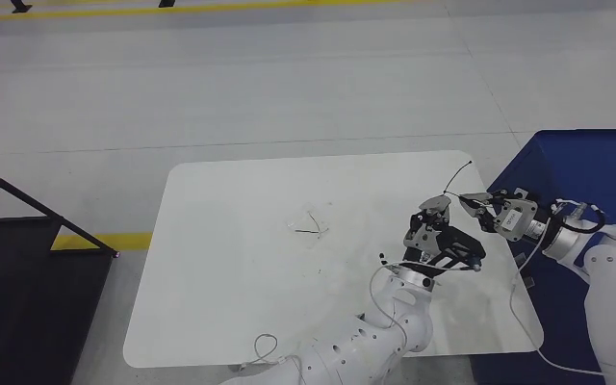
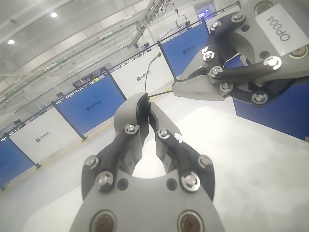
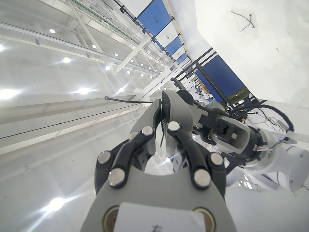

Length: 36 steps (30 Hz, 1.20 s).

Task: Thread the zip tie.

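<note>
The zip tie [image 2: 147, 76] is held in the air above the tabletop [image 1: 241, 279], well apart from the loose ties [image 1: 310, 227] that lie near the tabletop's middle, on the side of them toward the right arm. The left pincer [image 2: 146, 100] is closed on the strap, and the head [image 2: 159, 54] stands free beyond its tips at the end of a curved length. The right pincer [image 3: 159, 103] is likewise closed on the strap, just beside the left one, and a further length of strap is seen running down between its fingers [image 3: 179, 112]. A short, thin stretch is spanned between the two grips.

It is judged that the tail has not yet been brought to the head, and several failures can be foreseen. Because the head is carried on a long, unsupported, springy length, it may be swung or twisted when either arm is moved, so that the slot is presented at the wrong angle and the tail is pushed past it. Because the strap is thin and smooth, it may be pulled through a grip by a sideways tug and dropped far from the loose ties, perhaps over the tabletop's edge. With the pincers so close together, they may be knocked against each other in a regrasp. If the short stretch is drawn tight, the strap may be kinked
</note>
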Motion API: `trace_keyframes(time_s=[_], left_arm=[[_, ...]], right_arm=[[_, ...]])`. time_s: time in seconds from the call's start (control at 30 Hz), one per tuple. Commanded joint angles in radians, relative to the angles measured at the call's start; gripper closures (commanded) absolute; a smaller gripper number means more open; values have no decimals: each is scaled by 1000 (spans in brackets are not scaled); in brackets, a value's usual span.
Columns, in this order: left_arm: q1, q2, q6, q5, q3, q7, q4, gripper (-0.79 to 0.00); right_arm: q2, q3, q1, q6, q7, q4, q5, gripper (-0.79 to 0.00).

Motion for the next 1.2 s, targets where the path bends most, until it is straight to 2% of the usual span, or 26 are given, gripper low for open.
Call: trace_keyframes(time_s=[0.0,0.67,1.17], left_arm=[[-1,0,1,-2,3,3,3,0],[2,5,-19,58,51,-8,41,0],[2,6,-41,84,54,-41,33,0]], right_arm=[[0,0,0,0,0,0,0,0],[6,43,14,-59,-68,-5,91,0],[16,72,-2,-79,-78,-20,127,0]])
